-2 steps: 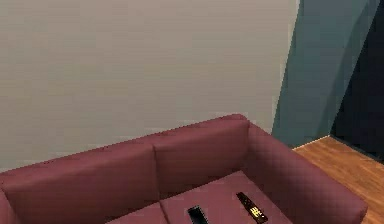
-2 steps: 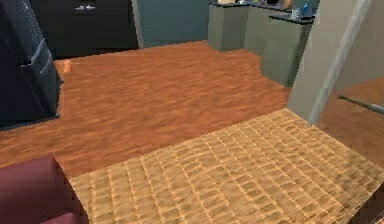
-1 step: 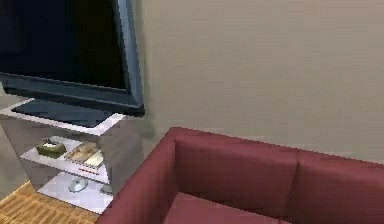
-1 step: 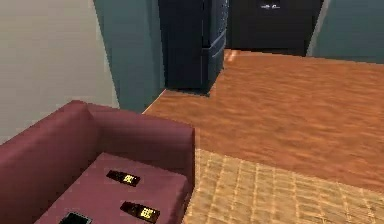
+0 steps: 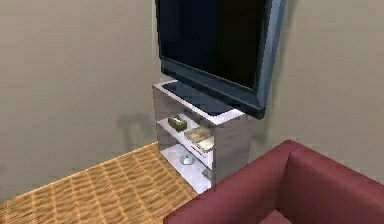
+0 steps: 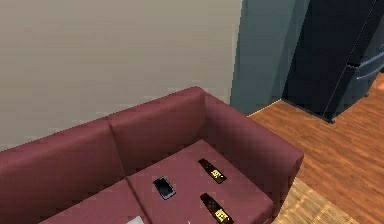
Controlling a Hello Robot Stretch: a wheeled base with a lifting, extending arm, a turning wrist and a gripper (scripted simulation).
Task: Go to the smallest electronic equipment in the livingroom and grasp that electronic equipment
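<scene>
A plain beige wall (image 6: 100, 50) backs the arm side view, with a grey-blue wall section (image 6: 262, 50) toward that view's right and a warm wooden floor (image 6: 340, 165) below it. A dark red sofa (image 6: 60, 165) stands against the beige wall. On its seat lies a small dark flat phone (image 6: 163, 187) with a bluish face, about the middle of the cushions. Two longer dark remote controls with yellow marks lie on the same seat. One remote (image 6: 211, 171) is just beside the phone, toward the view's right and nearer the backrest. The other remote (image 6: 215, 208) is near the seat's front edge. All three lie apart from one another. Of the gripper, I cannot tell how its jaws stand, nor place the phone relative to them. In the forward view a large dark television (image 5: 215, 40) rests on a pale grey stand (image 5: 232, 150) against the wall. An olive box (image 5: 177, 122) and a pale box (image 5: 201, 139) sit on the stand's upper shelf. The sofa's arm fills that view's lower right corner, on a patterned wood floor (image 5: 100, 185).
</scene>
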